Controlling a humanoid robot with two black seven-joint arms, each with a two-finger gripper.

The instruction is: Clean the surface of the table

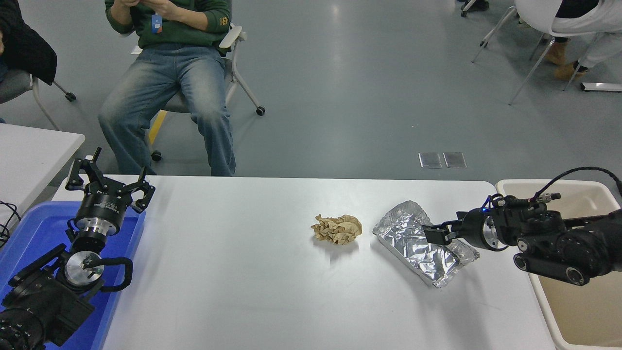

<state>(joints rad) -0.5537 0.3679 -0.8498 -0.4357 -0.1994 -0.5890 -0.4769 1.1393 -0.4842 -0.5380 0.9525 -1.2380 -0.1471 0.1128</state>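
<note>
Outwardly calm, the white counter (pixel 243 272) stretched wide across the middle of my head camera's view, between a blue bin (pixel 34 228) at its left end and a beige bin (pixel 578 311) at its right. I had the right arm reaching in from the right edge, lying across the beige bin's far half, with the right gripper (pixel 434 234) over the crumpled foil tray (pixel 418 248) that sat on the counter's right half. Its black fingers (pixel 436 235) looked drawn close at the tray's far rim, but from this angle I could not tell whether they were pressed together, parted, or pinching the foil. Just left of the tray, apart from it, lay a wad of crumpled brown paper (pixel 337 229) near the counter's centre. My left arm sat parked at the lower left above the blue bin, the left gripper (pixel 109 187) pointing away from the camera with its fingers spread wide and nothing between them. Beyond the counter's far edge a person in a green top and jeans (pixel 170 92) sat on a wheeled chair, hands raised at chest height. A smaller white tabletop (pixel 34 155) showed at the left edge, and another seated person's legs (pixel 571 53) appeared at the upper right on the grey floor.
</note>
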